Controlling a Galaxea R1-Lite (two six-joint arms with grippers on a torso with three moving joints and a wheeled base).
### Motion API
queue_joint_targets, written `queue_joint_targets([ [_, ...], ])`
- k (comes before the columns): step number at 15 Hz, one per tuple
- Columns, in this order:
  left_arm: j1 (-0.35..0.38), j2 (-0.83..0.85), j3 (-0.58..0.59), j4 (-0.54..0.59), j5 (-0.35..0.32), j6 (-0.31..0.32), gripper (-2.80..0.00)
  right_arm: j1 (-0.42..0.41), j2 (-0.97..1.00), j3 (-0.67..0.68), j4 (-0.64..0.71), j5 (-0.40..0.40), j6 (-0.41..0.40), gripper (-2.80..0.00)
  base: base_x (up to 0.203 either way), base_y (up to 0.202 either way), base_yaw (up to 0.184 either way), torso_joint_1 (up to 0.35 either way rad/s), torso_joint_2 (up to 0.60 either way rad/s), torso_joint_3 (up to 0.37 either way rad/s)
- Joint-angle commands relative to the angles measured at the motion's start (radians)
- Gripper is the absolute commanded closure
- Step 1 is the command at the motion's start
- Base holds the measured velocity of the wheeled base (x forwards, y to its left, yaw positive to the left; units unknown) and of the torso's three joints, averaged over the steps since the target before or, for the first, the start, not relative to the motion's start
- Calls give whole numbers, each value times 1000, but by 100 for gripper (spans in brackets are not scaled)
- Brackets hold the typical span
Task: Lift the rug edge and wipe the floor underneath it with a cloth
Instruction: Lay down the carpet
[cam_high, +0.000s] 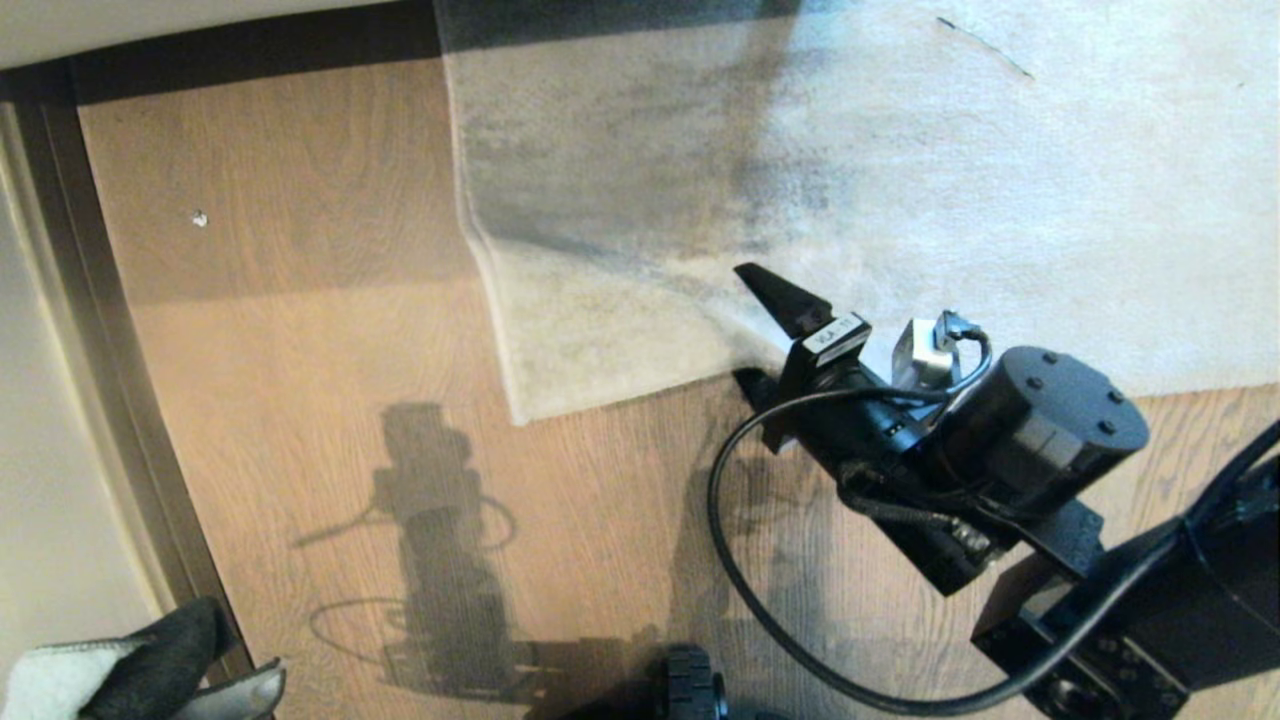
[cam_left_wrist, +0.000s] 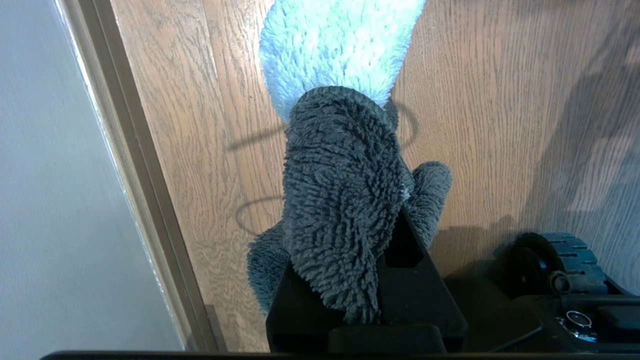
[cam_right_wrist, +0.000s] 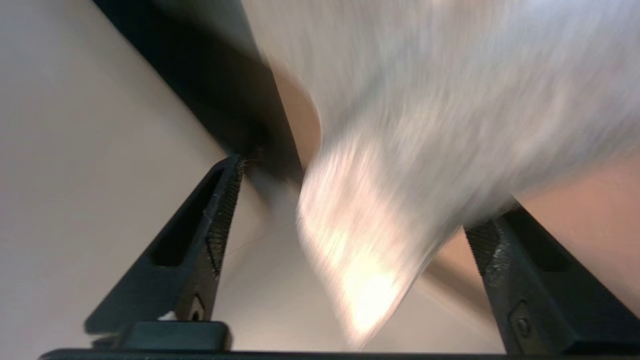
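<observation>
The light grey rug covers the upper right of the head view. Its near rug edge ends in a square corner on the wood floor, with a crease running from the rug's left edge to my right gripper. My right gripper is open at this edge, one finger over the pile and one by the border. In the right wrist view the blurred rug corner lies between the spread fingers of the right gripper, unpinched. At the bottom left my left gripper is shut on the cloth, part whitish, part dark grey.
A dark skirting strip and a pale wall run along the left. A small white speck lies on the planks. The base's wheel shows at the bottom, and the right arm's cable loops above the floor.
</observation>
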Motion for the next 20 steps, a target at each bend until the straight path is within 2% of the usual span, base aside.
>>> queue_joint_targets([
  [1,-1,-1,0,-1,0,-1,0,69,15,53,-44,19,7,-280,0,0,0,0,0,0],
  [3,0,-1,0,-1,0,-1,0,117,62,86,-43,23,0,-280,0,0,0,0,0,0],
  [6,0,-1,0,-1,0,-1,0,137,145,95,-41,21,-26,-280,0,0,0,0,0,0],
  [11,0,-1,0,-1,0,-1,0,109,261,100,-38,10,-192,-280,0,0,0,0,0,0],
  [12,0,-1,0,0,0,-1,0,88,274,99,-40,-4,-206,0,0,0,0,0,0,0],
  [17,0,-1,0,0,0,-1,0,-14,281,87,-42,-47,-205,0,0,0,0,0,0,0],
  [20,0,-1,0,1,0,-1,0,-55,313,9,-42,-60,-201,0,0,0,0,0,0,0],
])
